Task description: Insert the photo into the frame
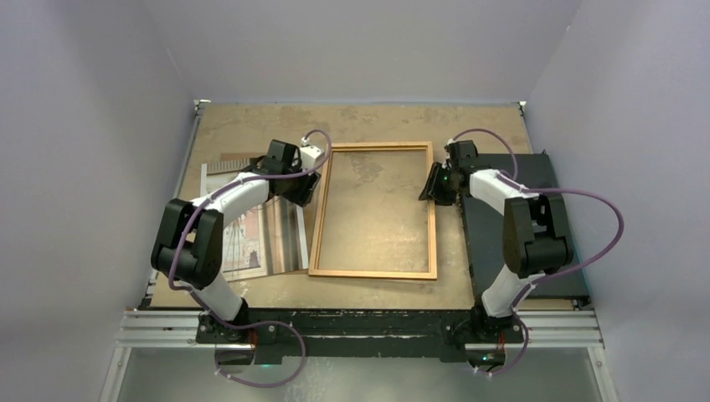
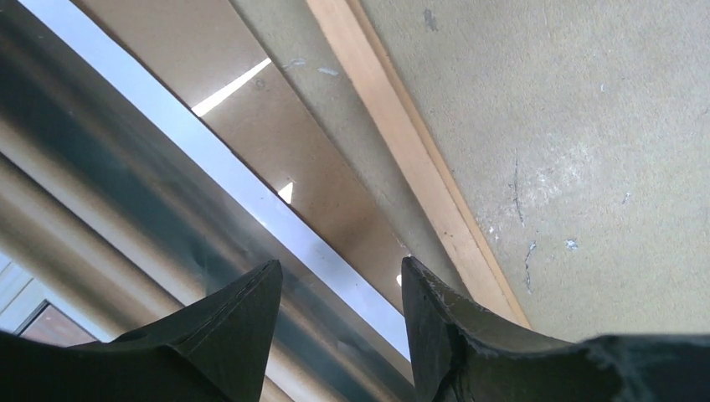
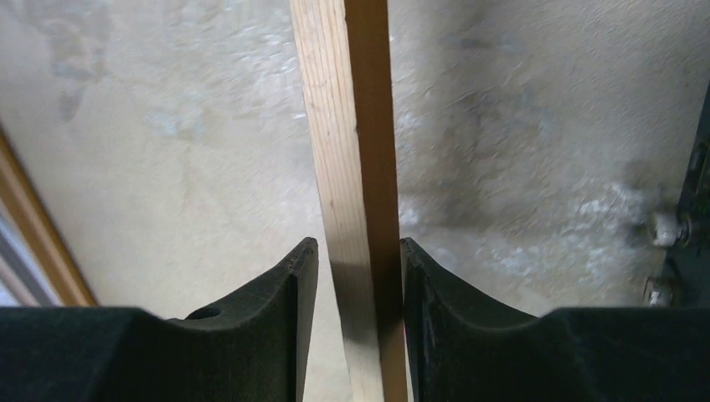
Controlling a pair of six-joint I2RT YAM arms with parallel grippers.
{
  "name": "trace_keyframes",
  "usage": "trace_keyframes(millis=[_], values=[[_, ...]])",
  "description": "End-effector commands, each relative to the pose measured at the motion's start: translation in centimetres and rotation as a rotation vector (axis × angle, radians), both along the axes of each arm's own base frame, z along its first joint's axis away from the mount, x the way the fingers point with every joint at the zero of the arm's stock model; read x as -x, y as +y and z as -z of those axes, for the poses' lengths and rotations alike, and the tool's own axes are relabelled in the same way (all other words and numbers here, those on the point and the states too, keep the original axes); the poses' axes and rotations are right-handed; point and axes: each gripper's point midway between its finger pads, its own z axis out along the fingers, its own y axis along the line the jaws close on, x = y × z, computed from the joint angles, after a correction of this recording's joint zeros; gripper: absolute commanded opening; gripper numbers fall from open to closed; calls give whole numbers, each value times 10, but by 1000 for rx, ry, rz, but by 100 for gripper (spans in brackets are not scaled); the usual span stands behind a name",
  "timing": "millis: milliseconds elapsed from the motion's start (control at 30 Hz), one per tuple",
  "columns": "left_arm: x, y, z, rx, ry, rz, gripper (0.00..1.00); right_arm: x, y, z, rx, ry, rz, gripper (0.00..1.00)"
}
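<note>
The photo [image 1: 259, 243] lies flat at the left side of the worktop [image 1: 368, 126], picture side up, partly hidden under the left arm; it is outside the frame [image 1: 373, 274], just beside the frame's left rail. A strip of a plain brown board [image 1: 237, 157] shows past the photo's far edge. The left gripper [image 1: 308, 191] hangs over the photo's right edge near the far corner, and in the left wrist view its jaws stand apart around nothing – the photo's white margin and the brown board [image 2: 310, 159] show in the gap between them, with the frame's left rail [image 2: 402, 142] running just beyond. The frame lies flat in the middle of the worktop in portrait position, bare worktop showing through it. The right gripper [image 1: 434, 182] sits at the frame's right rail, toward the far end. In the right wrist view it straddles that rail [image 3: 352, 151] – the jaws are apart, a thin shadowed gap showing beside the wood, so it is not clamped. A black slab [image 1: 536, 167] lies at the right edge of the worktop, under the right arm.
</note>
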Motion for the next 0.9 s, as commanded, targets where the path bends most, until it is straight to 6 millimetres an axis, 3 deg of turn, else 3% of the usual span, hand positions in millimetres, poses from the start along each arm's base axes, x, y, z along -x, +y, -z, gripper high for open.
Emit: trace_keyframes(millis=[0,233,467,667,867], values=[[-6,-7,7,29,6,21,53,-19,-7,11,62,-31,-2,43],[-7,-20,12,77,24,55,50,-23,-12,27,93,-3,27,50],[-4,-29,14,114,49,73,46,-46,-23,6,143,-79,99,62],[-5,-39,21,157,75,54,36,-60,-24,-1,161,-103,120,57],[-8,-37,30,141,82,32,35,-72,-22,10,175,-84,122,45]])
